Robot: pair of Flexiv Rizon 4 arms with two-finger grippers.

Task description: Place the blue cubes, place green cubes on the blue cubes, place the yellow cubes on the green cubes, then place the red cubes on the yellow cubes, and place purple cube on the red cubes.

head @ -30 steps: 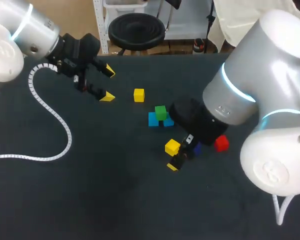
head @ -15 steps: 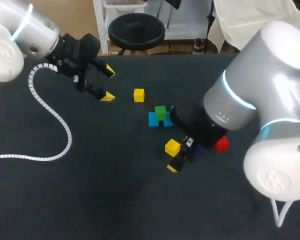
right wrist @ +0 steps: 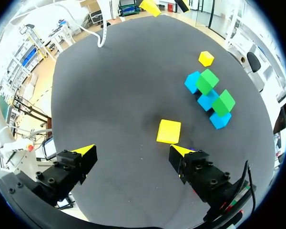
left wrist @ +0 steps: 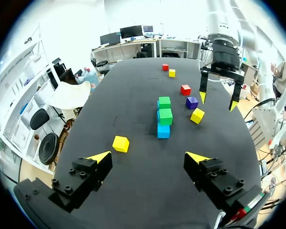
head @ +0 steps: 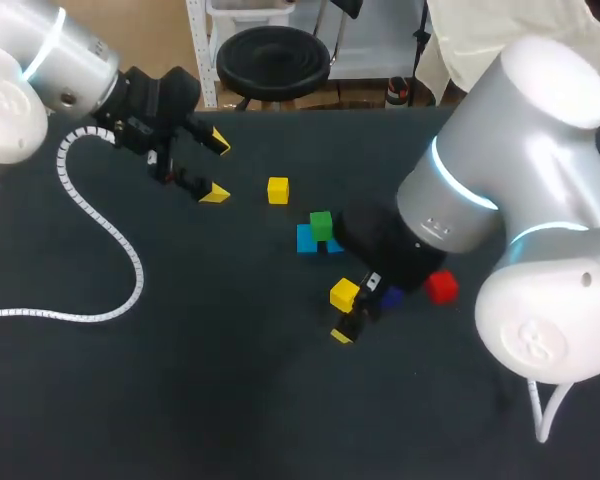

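The right pincer [right wrist: 132, 150] hangs wide open over the surface [right wrist: 109, 86], the yellow cube [right wrist: 168, 131] lying off-centre, close by one finger. Closing like that could nudge or twist it away. The left pincer [left wrist: 148, 156] sits wide open too, well apart from the green cubes [left wrist: 165, 114].

The counter [head: 180, 400] carries a row of three base cubes [left wrist: 163, 130] near its middle, with two upper cubes [left wrist: 165, 116] on top. A single cube [head: 277, 190] lies behind and left of the row, between the row and the left hand [head: 218, 168]. In front of the row, a second cube [head: 344, 294] lies below the right hand [right wrist: 133, 150]. A third cube [head: 390, 297] lies just right of the second cube, and a fourth cube [head: 441, 287] lies further right.
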